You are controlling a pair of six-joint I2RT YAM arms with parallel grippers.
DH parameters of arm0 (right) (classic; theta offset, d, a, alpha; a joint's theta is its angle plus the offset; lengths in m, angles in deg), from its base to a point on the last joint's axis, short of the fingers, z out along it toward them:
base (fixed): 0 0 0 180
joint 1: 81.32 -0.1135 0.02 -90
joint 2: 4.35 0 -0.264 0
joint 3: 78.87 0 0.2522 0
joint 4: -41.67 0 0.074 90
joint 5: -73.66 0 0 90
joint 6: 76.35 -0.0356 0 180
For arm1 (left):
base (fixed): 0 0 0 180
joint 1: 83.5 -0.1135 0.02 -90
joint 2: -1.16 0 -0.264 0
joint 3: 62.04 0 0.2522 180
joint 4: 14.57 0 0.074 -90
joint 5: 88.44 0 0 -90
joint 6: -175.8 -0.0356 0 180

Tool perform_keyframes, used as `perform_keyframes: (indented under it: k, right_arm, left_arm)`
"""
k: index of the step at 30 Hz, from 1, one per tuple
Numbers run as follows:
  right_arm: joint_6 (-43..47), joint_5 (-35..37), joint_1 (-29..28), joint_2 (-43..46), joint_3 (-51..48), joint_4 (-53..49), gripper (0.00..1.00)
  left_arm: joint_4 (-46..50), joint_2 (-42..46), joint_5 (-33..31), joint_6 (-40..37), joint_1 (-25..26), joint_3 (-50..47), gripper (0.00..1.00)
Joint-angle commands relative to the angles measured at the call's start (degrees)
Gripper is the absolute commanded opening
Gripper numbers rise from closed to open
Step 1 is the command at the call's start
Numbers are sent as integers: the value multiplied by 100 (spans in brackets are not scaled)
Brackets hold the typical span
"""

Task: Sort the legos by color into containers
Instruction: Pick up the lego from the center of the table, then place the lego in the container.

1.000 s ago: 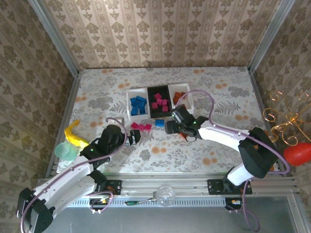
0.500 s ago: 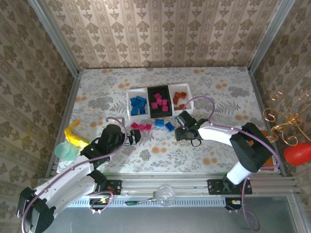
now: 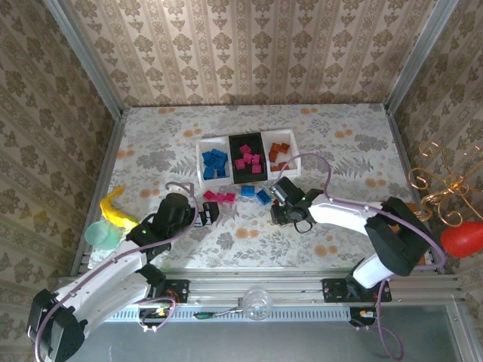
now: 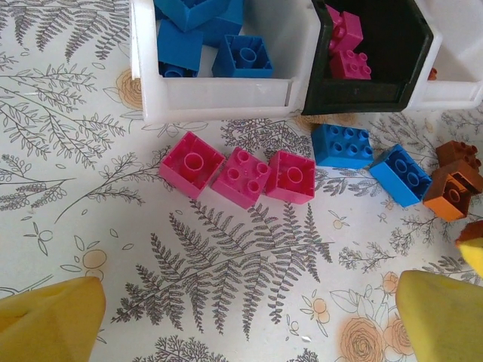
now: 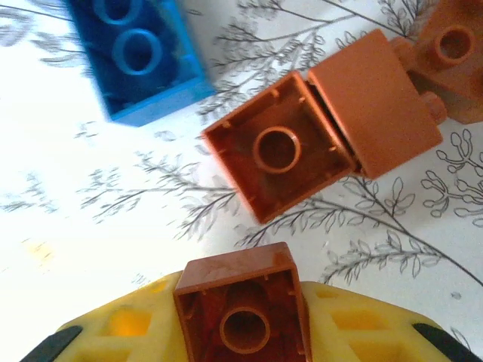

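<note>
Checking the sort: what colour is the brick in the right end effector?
Orange-brown brick; clearest in the right wrist view.

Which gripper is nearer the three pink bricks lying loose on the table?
Left. The left gripper sits open just short of the pink bricks; the right gripper is farther off to their right, shut on an orange-brown brick.
</note>
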Motion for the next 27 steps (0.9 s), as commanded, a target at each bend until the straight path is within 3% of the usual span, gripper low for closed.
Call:
perform_keyframes:
  k: [1,3,7,13,19,21,24,27]
  right_arm:
    - [14,-201,-18,576,118,-182,32]
    - [82,-83,36,892,354,-226,32]
    - [200,114,450,653,1034,-56,32]
    - [152,363,1135,-952,2447,160,32]
    - [49,579,1523,-2368,3895,-260,34]
    - [-2,506,1613,-2640,4204,-335,42]
    - [10,330,1654,-2822,4555,-457,69]
    - [22,184,1553,-2541,4409,-337,75]
  left_arm:
    - [-213,-30,144,-123,-47,45,100]
    - [-281,-81,189,-111,-47,38,100]
    - [-378,-232,220,-62,-46,45,100]
    - [-381,-455,373,-13,-45,115,100]
    - [-109,-427,313,-66,-48,185,100]
    - [-65,-418,271,-75,-53,178,100]
    - [-83,-490,302,-116,-98,193,99]
    - [-96,-823,389,-199,-189,318,94]
